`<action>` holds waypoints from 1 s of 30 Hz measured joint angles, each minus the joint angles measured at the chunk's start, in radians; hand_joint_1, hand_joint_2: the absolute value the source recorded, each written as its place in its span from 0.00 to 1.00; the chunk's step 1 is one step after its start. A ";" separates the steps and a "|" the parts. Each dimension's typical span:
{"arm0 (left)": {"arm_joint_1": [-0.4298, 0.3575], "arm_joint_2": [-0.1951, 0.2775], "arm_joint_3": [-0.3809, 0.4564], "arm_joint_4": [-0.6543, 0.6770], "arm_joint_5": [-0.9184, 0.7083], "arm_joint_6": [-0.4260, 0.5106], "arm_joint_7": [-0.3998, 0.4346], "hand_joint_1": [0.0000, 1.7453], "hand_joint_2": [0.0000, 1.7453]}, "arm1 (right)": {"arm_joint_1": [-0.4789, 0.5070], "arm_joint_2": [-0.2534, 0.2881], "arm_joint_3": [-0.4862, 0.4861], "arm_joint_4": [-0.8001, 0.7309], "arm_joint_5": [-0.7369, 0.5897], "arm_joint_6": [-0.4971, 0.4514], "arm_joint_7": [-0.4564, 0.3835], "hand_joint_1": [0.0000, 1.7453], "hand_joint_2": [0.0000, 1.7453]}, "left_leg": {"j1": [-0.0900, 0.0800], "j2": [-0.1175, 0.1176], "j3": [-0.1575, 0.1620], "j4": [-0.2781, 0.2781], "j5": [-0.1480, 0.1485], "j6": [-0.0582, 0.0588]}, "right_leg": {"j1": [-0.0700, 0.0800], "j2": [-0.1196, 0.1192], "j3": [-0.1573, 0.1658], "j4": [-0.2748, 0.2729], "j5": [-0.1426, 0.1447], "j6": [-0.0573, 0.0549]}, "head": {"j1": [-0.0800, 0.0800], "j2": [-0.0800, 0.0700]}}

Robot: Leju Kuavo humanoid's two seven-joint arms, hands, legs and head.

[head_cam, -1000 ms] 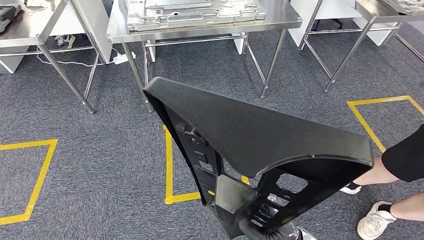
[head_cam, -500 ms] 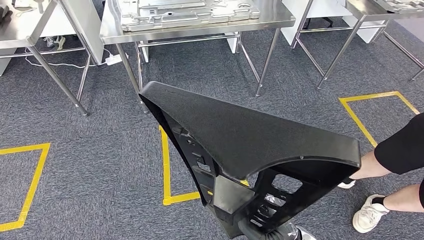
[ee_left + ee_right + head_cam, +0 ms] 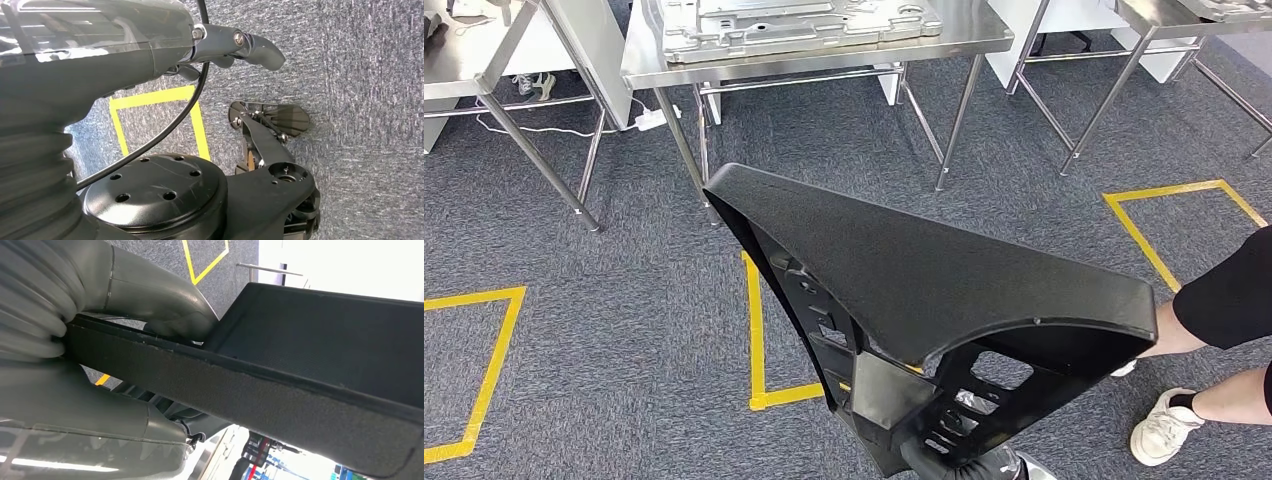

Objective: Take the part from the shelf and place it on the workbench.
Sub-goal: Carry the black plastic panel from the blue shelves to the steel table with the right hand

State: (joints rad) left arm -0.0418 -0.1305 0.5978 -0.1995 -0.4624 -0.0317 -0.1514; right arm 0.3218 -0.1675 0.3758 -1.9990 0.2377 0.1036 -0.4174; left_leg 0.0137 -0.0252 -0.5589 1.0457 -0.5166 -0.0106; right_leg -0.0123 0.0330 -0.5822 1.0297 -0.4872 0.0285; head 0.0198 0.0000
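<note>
Closest to me, my right hand (image 3: 150, 325) is clamped on the black part (image 3: 944, 270): in the right wrist view the thick grey thumb presses on the top of the part's edge while the rest of the hand sits under it, so the rim is pinched between them. In the head view the part is carried in the air in front of me, a broad textured triangle with its narrow tip pointing away toward the tables and its wide curved end nearest me, ribbed framework with cut-outs showing beneath.

My left hand (image 3: 235, 45) hangs down over the carpet (image 3: 604, 330); in the left wrist view its fingers are stretched out, only slightly bent, and there is nothing in them.

Under the part, yellow tape lines (image 3: 757, 330) mark boxes on the grey carpet, one box on my left and another off to the right. At the right edge a person (image 3: 1224, 300) in dark clothing stands just beside the part's wide end, a white shoe (image 3: 1162, 427) on the floor.

Further off stands a steel workbench (image 3: 824, 60) on thin legs, with a flat silver metal plate (image 3: 794, 20) lying on its top. More steel tables (image 3: 484, 70) flank it on both sides, and a white cable (image 3: 574, 128) runs along the floor beneath the left one.
</note>
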 joint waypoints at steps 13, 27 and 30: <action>0.000 0.000 0.011 0.000 -0.009 0.000 0.002 0.00 1.00 | 0.000 0.000 0.000 0.000 0.000 -0.001 -0.003 1.00 1.00 | -0.008 0.000 0.000 0.003 -0.002 0.003 | -0.004 0.000 0.001 -0.004 0.001 0.004 | 0.000 0.000; 0.001 -0.002 0.016 0.000 -0.013 0.000 0.003 0.00 1.00 | 0.000 0.000 -0.002 0.004 0.000 -0.001 -0.003 1.00 1.00 | 0.023 0.029 0.039 -0.018 -0.013 -0.007 | -0.018 -0.021 -0.067 0.084 0.003 0.043 | 0.002 0.000; 0.000 -0.002 0.017 -0.001 -0.013 0.000 0.003 0.00 1.00 | 0.000 0.000 -0.003 0.007 0.000 -0.001 -0.003 1.00 1.00 | 0.020 0.031 0.045 -0.021 -0.020 -0.033 | -0.015 -0.026 -0.033 0.013 0.003 0.023 | 0.000 0.000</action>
State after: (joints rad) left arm -0.0415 -0.1324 0.6146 -0.2003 -0.4754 -0.0317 -0.1485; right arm 0.3215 -0.1673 0.3728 -1.9922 0.2379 0.1021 -0.4205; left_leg 0.0341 0.0057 -0.5140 1.0250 -0.5362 -0.0433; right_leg -0.0268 0.0073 -0.6154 1.0422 -0.4843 0.0515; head 0.0194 0.0000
